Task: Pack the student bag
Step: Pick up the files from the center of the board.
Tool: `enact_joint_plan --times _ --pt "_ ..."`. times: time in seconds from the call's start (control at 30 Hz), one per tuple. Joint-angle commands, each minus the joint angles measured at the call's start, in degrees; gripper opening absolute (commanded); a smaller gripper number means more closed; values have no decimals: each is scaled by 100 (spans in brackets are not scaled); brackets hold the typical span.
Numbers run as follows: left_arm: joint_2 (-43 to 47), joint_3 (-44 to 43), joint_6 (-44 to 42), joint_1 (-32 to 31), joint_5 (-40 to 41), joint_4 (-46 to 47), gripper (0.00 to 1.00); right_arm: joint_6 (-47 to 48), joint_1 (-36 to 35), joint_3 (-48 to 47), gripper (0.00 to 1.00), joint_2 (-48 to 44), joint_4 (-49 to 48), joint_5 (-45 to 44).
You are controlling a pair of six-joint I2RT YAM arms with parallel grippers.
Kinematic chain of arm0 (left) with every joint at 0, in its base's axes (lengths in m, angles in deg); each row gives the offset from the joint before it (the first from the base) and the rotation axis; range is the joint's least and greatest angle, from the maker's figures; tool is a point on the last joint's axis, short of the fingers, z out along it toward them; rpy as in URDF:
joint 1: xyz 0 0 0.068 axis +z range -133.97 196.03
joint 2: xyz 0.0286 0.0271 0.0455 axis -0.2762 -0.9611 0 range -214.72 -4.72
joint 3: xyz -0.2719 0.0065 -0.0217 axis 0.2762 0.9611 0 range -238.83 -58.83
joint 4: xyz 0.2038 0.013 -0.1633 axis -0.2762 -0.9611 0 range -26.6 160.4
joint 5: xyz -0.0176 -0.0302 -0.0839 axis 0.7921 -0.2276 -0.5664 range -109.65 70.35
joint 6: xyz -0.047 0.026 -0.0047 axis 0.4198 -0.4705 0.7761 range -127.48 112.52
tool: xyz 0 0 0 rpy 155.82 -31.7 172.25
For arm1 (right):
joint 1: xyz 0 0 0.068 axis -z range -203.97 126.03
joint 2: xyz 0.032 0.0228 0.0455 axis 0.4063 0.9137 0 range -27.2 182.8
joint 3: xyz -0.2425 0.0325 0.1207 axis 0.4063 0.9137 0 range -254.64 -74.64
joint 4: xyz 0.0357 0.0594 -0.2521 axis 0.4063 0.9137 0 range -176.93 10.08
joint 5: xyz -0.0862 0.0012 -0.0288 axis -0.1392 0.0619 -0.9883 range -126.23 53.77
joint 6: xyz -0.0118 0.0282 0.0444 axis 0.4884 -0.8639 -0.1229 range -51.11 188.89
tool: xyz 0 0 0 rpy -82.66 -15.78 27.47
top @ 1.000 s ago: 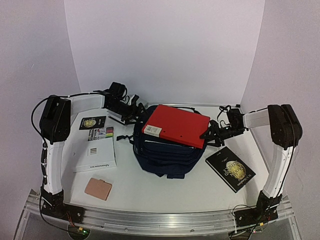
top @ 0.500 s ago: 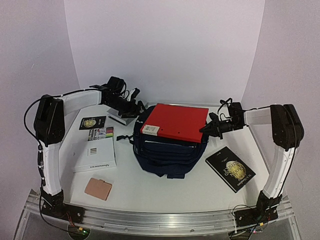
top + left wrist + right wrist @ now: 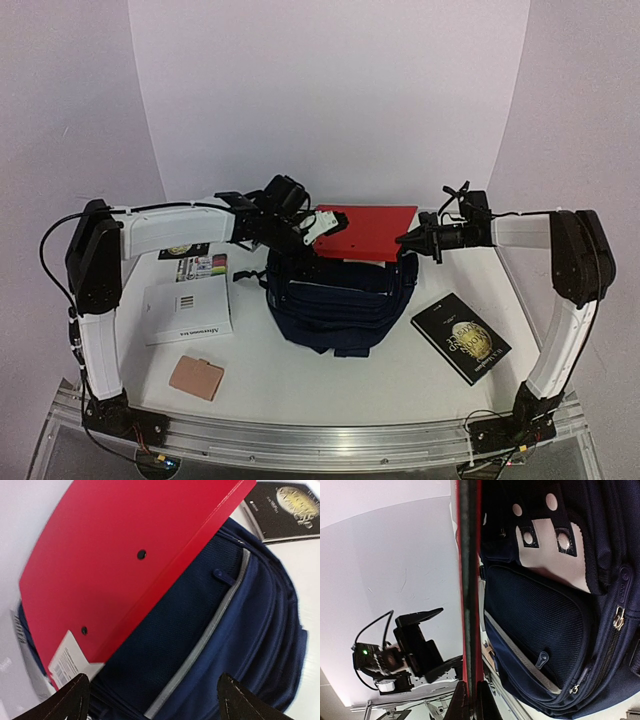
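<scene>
The student bag point(image 3: 335, 300), a dark navy backpack with a pale stripe point(image 3: 210, 630) and a white patch point(image 3: 555, 550), lies mid-table. A red folder point(image 3: 372, 228) rests tilted over its far end. My right gripper point(image 3: 404, 240) is shut on the folder's right edge, which the right wrist view shows edge-on point(image 3: 469, 580) pinched between the jaws point(image 3: 470, 702). My left gripper point(image 3: 310, 232) hovers open above the bag's top, by the folder's labelled left corner point(image 3: 67, 660). Nothing sits between its fingertips point(image 3: 157, 705), only bag fabric below.
A black book with a gold emblem point(image 3: 462, 338) lies right of the bag. A white booklet point(image 3: 190, 308), a tan card holder point(image 3: 196, 378) and small cards point(image 3: 190, 255) lie to the left. White walls close the back and sides.
My right gripper closed on the folder's right edge and drew it toward the back. My left arm swung right, from beside the bag to over its top.
</scene>
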Motion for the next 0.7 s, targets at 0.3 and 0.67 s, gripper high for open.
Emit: enact_joint_plan --times 0.3,0.67 --pt "-765 -610 -1469 -522 1819 1616 82 -535 -176 108 0 -771 -430 522" --pt "-860 -1056 -1409 -621 1992 1328 29 -546 -223 -37 4 -804 -411 744"
